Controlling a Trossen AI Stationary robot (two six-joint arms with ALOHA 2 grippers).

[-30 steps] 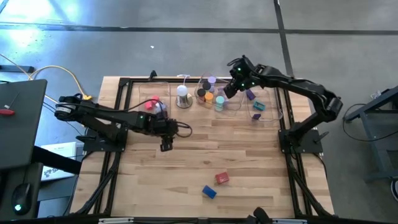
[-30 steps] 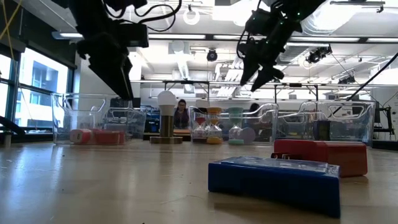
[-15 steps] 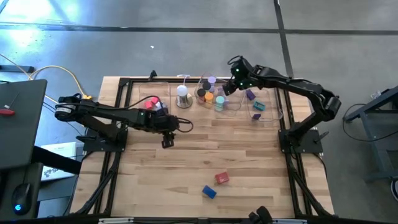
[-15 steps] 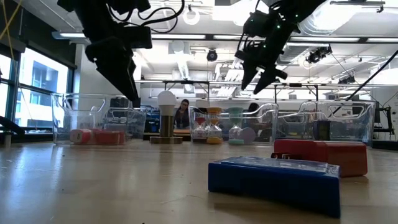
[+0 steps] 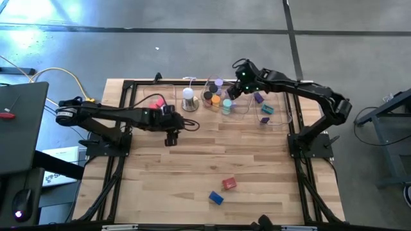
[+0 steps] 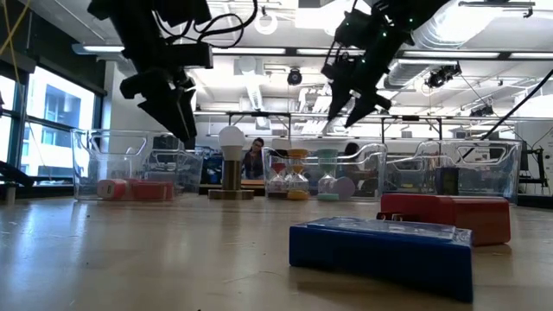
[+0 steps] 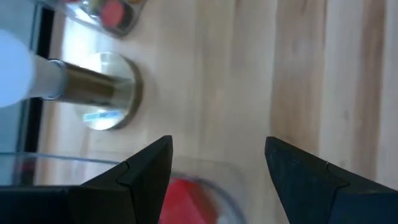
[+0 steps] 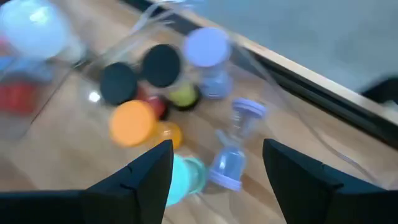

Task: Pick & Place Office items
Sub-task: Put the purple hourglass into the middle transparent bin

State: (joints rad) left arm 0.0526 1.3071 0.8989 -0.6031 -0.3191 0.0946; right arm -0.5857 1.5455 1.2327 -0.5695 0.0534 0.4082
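Sorting: most small colourful office pieces already sit in the clear plastic trays (image 5: 276,115) at the far edge.
Stragglers: red block (image 5: 229,183) and blue block (image 5: 216,197) lie together on the wooden table (image 5: 257,167), near edge.
Left gripper (image 5: 170,138): jaws spread, empty, beside the white dome lamp (image 5: 188,97).
Right gripper (image 5: 232,92): jaws spread, empty, above the sand timers, probably just unloaded.

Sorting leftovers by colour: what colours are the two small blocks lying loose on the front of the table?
One red block, one blue block; clearest in the low view.
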